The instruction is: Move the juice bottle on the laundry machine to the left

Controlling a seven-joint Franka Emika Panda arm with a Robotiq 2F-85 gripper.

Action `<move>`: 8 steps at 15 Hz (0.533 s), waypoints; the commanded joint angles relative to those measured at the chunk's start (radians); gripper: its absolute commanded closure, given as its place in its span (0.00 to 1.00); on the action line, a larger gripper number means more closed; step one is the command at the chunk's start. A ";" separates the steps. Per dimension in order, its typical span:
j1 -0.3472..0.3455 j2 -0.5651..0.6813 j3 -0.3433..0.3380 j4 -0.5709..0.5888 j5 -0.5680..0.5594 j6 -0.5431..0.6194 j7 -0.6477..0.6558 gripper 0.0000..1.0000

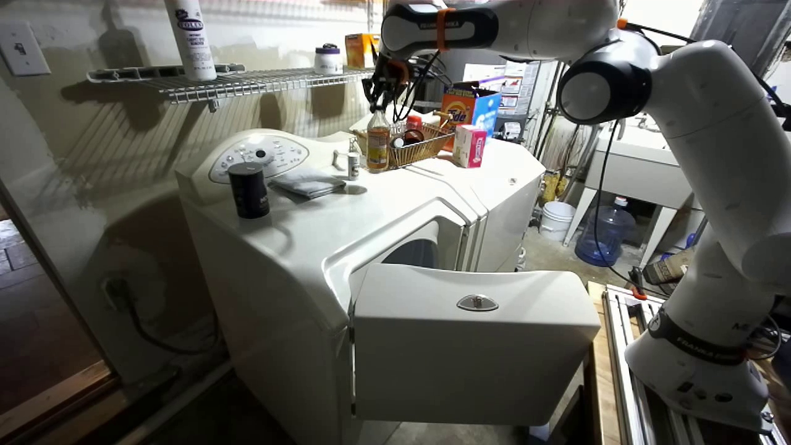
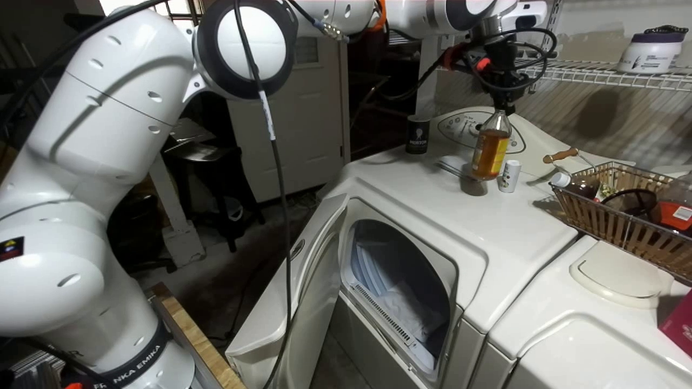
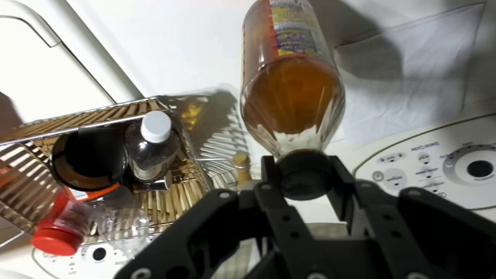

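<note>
Your arm (image 1: 710, 111): white, rounded segments, small oval recesses (image 2: 154, 97). Your large joint housing (image 1: 618, 81): black ring, white disc (image 1: 586, 97). Your base band (image 1: 695, 347): black, lettered FRANKA EMIKA in white. Your strap (image 1: 441, 31): orange, wrapped round the forearm (image 1: 519, 28). Your sticker (image 2: 12, 248): dark square, yellow mark. Your long cable (image 2: 278, 178): black, with white printed label (image 2: 267, 115). Your tool (image 3: 305, 172): black, jointed fingers (image 3: 273, 203), pale round screw heads (image 3: 224, 195).
</note>
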 commanded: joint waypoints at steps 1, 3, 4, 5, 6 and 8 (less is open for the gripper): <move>-0.034 -0.021 -0.007 -0.007 0.031 0.002 0.069 0.90; -0.038 0.001 -0.003 0.000 0.005 0.000 0.044 0.65; -0.043 0.002 -0.005 0.000 0.005 0.000 0.055 0.65; -0.046 0.002 -0.008 0.000 0.005 0.000 0.061 0.65; -0.046 0.003 -0.008 0.000 0.005 0.000 0.065 0.65; -0.043 0.003 -0.008 0.000 0.005 0.000 0.070 0.65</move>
